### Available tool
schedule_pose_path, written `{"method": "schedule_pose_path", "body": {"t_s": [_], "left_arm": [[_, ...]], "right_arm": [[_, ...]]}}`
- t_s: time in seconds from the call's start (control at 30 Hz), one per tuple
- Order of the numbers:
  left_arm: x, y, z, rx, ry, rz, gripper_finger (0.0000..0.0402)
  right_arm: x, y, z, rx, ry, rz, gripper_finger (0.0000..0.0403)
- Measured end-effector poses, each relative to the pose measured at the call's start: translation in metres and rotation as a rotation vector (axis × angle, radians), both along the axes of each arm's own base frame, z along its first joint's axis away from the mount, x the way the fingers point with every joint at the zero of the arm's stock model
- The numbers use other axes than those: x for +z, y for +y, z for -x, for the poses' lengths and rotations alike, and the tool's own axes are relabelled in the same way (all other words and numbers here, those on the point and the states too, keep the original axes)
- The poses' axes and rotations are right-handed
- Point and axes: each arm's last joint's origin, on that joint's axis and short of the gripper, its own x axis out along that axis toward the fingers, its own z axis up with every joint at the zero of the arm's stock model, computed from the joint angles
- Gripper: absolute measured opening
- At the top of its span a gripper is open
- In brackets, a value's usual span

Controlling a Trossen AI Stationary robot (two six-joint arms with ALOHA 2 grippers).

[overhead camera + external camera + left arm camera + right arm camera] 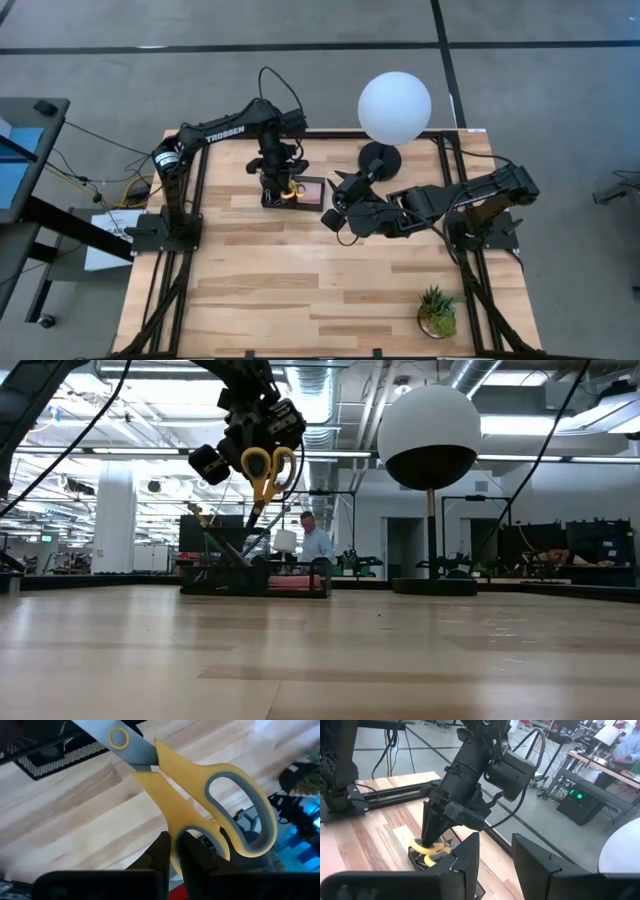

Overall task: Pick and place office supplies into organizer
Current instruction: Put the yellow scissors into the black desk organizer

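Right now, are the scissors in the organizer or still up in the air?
In the air: the left gripper holds the scissors blades-down above the organizer.

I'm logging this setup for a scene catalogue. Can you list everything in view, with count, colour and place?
scissors: one, yellow-handled, held above the organizer, blades down
organizer: one, black, far-centre of table
globe lamp: one, white on black base, far edge, right of organizer
potted plant: one, green, near-right corner
table: one, light wood
person: one, in the room behind
left claw: shut on scissors handle, over organizer
right claw: open, empty, beside organizer
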Motion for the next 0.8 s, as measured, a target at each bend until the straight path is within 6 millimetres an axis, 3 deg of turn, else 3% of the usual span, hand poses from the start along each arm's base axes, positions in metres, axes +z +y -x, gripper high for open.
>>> {"method": "schedule_pose_path", "body": {"t_s": [0.2,0.57,0.8], "left_arm": [[0.000,0.002,0.001,0.031,0.018,-0.005,0.0028],[-0.001,0.006,0.003,0.007,0.009,-0.040,0.0125],[-0.002,0.017,0.008,0.010,0.038,-0.132,0.0133]], "right_arm": [[0.000,0.000,0.000,0.000,0.000,0.000,0.0109],[0.003,0.001,-0.002,0.016,-0.007,0.021,0.0109],[0.002,0.001,-0.003,0.017,-0.003,0.021,0.0109]]}}
